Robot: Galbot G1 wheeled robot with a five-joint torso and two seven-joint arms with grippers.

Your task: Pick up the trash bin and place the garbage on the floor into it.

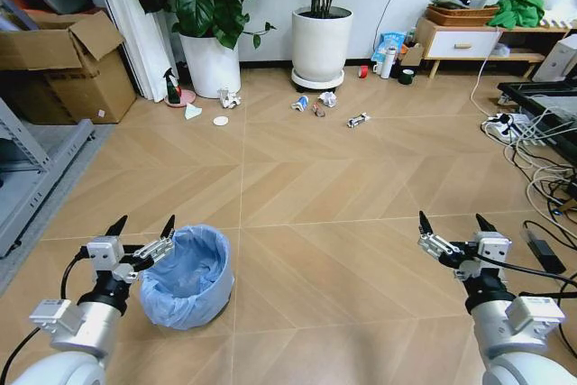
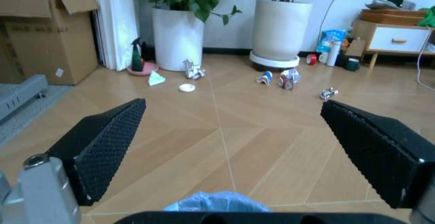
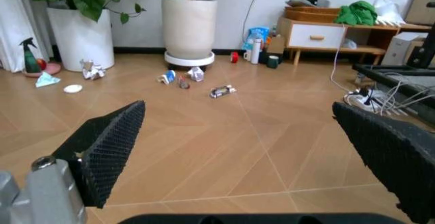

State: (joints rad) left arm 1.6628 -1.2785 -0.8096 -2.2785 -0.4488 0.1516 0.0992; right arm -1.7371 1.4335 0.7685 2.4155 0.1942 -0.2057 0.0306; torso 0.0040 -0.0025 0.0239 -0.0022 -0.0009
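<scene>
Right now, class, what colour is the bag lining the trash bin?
Light blue bag; head view shows it best.

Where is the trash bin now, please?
In the head view, the trash bin stands on the floor at the robot's near left, right beside the open left claw. The garbage lies far ahead, near the plant pots.

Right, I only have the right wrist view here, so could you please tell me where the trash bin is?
Observer: The trash bin stands on the floor right next to the open left pincer, low on the robot's left.
Operator: Thank you. Is it upright?
Observer: Yes, it stands upright with its mouth open upward.
Operator: And how does my right pincer sit relative to it?
Observer: The right pincer is over bare floor, far off to the bin's right.
</scene>
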